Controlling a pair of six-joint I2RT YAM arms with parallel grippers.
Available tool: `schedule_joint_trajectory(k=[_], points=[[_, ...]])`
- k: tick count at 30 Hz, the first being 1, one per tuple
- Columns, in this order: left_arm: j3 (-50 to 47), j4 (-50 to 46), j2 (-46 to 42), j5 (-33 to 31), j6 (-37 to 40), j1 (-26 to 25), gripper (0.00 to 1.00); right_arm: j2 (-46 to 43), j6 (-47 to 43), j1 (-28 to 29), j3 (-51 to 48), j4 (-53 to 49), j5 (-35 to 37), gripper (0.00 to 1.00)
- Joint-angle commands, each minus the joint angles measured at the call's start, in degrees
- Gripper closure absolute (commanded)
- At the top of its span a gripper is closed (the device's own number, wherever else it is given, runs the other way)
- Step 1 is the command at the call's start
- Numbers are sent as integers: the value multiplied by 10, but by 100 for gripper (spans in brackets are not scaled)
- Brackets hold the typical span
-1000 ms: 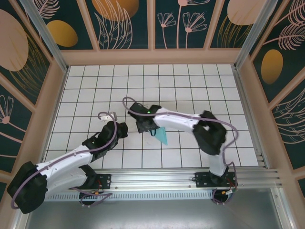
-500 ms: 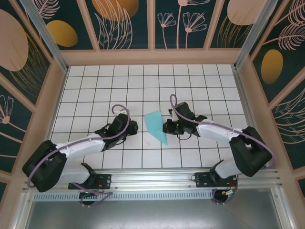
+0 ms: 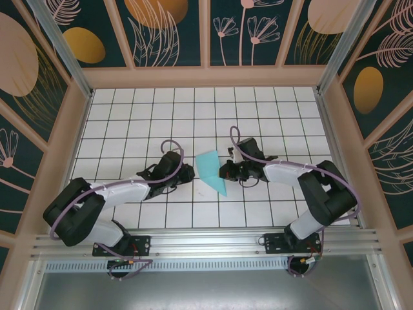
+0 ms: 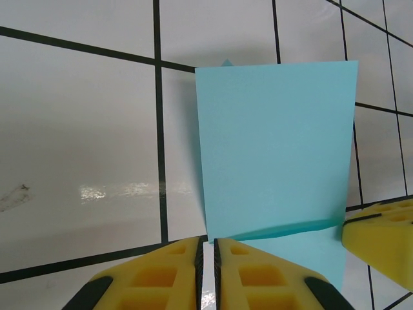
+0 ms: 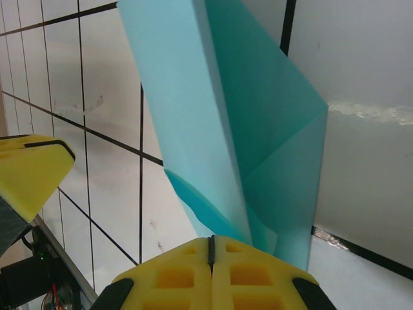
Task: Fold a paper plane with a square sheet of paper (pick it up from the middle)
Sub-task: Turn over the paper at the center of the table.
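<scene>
**Top external view: folded blue paper lies between two closed grippers**

From above, the turquoise sheet of paper (image 3: 210, 169), folded to a narrow pointed shape, lies mid-way across the white tiled worktop (image 3: 129, 110). The left gripper (image 3: 188, 173) sits just left of it and the right gripper (image 3: 224, 172) just right.

The left wrist view adds that the left gripper's yellow fingers (image 4: 161, 271) are almost pressed together, with a thin slit between them and their tips at the paper's near corner. The right wrist view shows a fold standing up off the tiles, with the right gripper's fingers (image 5: 258, 271) pressed tight together at its base. Whether either gripper pinches paper is hard to make out.

Patterned walls (image 3: 168, 32) ring the worktop. Each wrist view cuts off part of the paper.
</scene>
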Motion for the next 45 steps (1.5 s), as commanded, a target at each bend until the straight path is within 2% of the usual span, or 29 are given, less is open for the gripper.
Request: schedule_joint_trajectory(k=[1,11,17,22,27,30,36,45], points=[[18,14,11,15,-1,-1,85,10,-17,-9,-14,27,-11,97],[32,19,31,40,-2,-1,80,49,-3,-33,-54,90,-24,96],[44,42,59,74,-22,-1,69,62,13,-43,-83,131,-37,95],[52,54,86,95,-69,-1,60,59,14,-49,-97,141,-39,95],[44,56,97,97,-128,-2,58,60,17,-52,-104,147,-34,95],[23,95,97,103,-152,-2,56,60,19,-52,-106,150,-35,95],[34,129,129,138,-157,-2,57,66,19,-53,-109,152,-33,95],[39,93,135,116,-155,-3,56,66,22,-54,-115,156,-27,95]])
